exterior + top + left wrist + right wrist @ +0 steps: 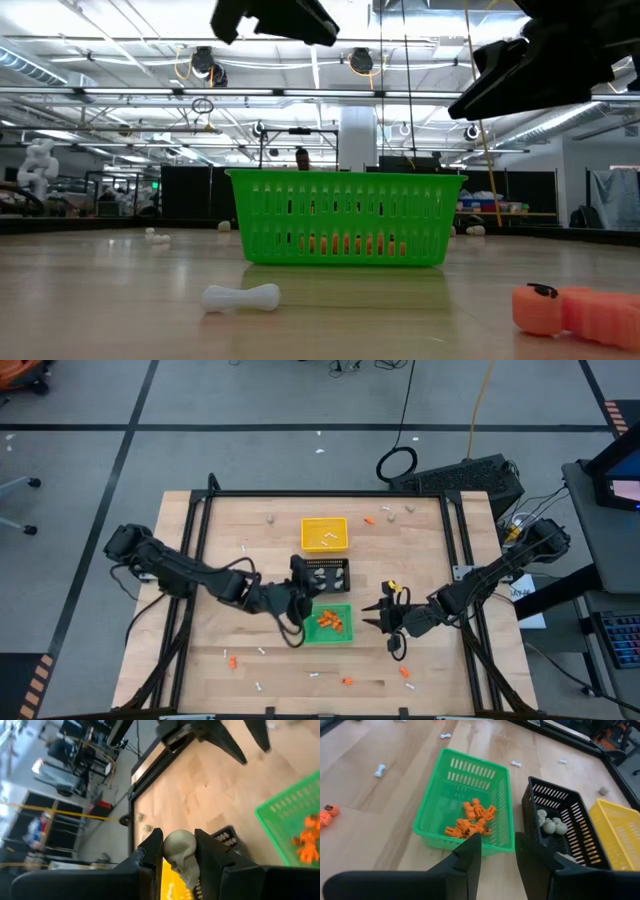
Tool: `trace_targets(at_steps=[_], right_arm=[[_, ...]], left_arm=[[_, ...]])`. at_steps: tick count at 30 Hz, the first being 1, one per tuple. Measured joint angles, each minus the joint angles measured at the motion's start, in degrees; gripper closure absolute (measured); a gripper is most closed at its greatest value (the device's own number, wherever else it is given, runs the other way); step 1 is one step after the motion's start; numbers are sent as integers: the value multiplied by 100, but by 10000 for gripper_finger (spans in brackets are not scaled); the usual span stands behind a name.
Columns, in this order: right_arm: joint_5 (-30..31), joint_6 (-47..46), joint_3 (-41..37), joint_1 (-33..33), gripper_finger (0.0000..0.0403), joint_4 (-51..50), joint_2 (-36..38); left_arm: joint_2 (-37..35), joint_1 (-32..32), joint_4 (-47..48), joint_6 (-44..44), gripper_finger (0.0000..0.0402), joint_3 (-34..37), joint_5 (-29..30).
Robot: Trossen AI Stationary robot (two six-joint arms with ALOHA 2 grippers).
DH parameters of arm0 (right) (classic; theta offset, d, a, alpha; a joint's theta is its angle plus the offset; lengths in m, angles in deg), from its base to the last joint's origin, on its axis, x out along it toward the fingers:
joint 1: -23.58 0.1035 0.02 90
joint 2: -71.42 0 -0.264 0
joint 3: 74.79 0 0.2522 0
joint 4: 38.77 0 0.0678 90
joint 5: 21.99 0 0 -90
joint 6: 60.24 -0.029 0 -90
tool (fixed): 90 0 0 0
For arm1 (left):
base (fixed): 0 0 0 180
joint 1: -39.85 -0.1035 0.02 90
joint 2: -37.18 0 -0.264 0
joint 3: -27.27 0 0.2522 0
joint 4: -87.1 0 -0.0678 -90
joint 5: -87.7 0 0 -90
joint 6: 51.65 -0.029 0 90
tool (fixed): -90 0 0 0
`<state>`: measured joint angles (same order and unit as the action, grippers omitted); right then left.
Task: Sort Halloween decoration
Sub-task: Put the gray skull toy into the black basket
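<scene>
My left gripper point(303, 592) hangs above the table beside the black tray point(327, 573), shut on a beige-grey skull-shaped lump point(180, 854). My right gripper point(497, 851) stands open with nothing between its fingers, just right of the green tray point(331, 622). The green tray point(465, 805) holds several orange bits point(470, 824). Several beige-grey lumps point(551, 824) lie in the black tray point(570, 827). The yellow tray point(324, 534) stands behind it. Loose white sticks point(262, 650), orange bits point(347, 681) and lumps point(269, 518) lie on the table. My left gripper pinches the skull-shaped lump by its two sides point(170, 855) between its two fingers. The rounded crown point(179, 839) reaches just past the fingertips. The lump is lifted clear of the table and the trays.
The three trays stand in a row at the table's middle, the yellow tray point(620, 827) farthest. Close to the low camera lie a white stick point(241, 297) and an orange bit point(575, 310), in front of the green tray point(345, 218). A black frame point(320, 493) borders the table.
</scene>
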<state>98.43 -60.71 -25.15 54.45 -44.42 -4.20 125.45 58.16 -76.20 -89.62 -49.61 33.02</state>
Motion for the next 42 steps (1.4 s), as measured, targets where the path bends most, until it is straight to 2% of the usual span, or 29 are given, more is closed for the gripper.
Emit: trace_targets(at_steps=[9, 17, 24, 35, 42], right_arm=[[154, 181, 0, -3, 298, -51, 0], [156, 163, 0, -4, 298, -106, 0], [450, -25, 0, -4, 298, -288, 0], [716, -478, -2, -4, 298, -669, -2], [728, -641, -2, -4, 298, -713, -2]], left_arm=[[0, -793, -256, 1013, 322, -2, -909], [77, -1457, -216, 2372, 322, -7, -1844], [501, -1818, -245, 2720, 322, -10, -2731], [1232, -2093, 37, 2998, 322, -121, -3008], [1467, -2207, 290, 3310, 322, -158, -3451]])
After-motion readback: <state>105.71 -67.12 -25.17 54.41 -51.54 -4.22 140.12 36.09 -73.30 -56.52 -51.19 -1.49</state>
